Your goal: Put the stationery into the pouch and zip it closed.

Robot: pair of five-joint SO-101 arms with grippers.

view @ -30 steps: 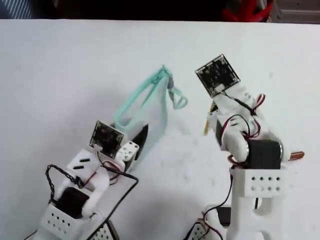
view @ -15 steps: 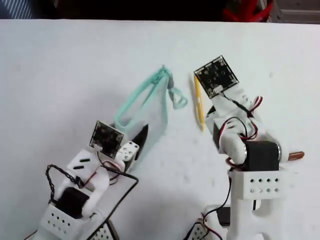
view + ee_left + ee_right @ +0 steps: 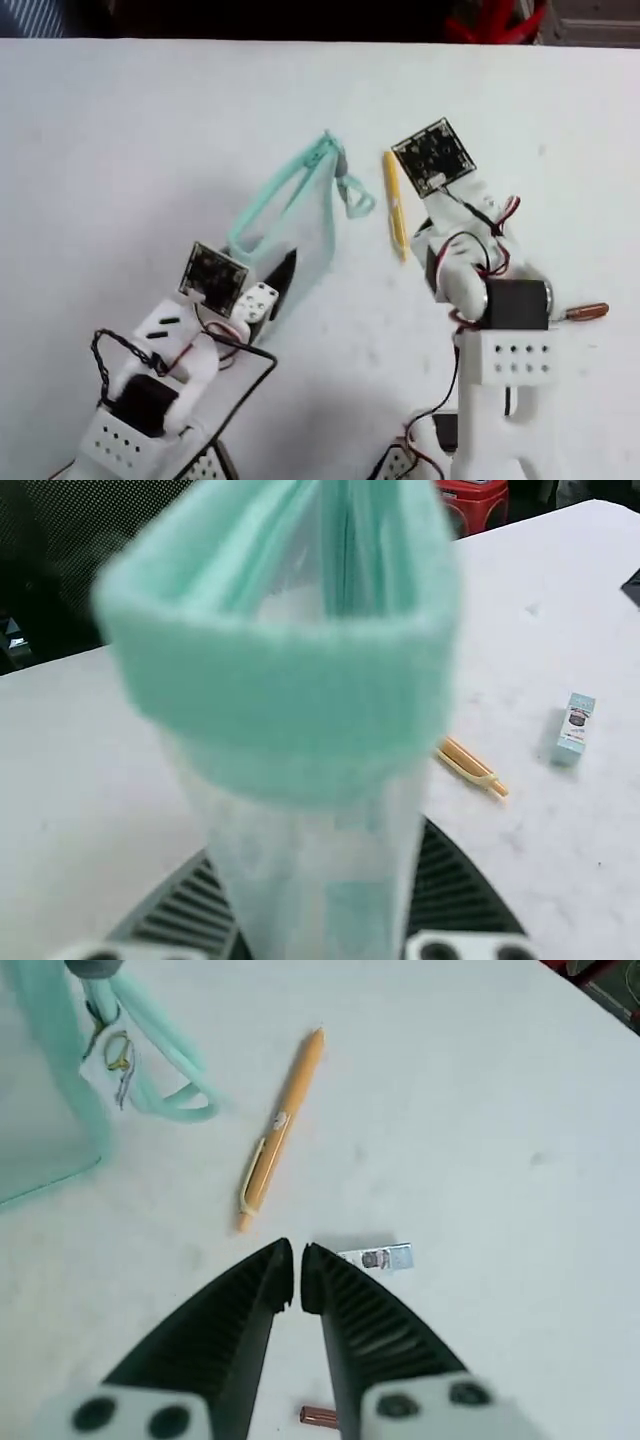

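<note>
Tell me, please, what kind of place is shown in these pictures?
Probably a robotics lab or hobby workshop. One small arm and a second arm, both with exposed wires, stand at a plain white table, and what looks like a mesh chair back is behind it.

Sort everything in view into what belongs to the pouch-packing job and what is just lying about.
Job: clear plastic pouch with mint-green zip trim, held between the left arm's fingers; yellow pen on the white table; small pale-blue and white block, likely an eraser.
Lying about: small copper-coloured cylinder on the table, purpose unclear; red object beyond the table's far edge.
</note>
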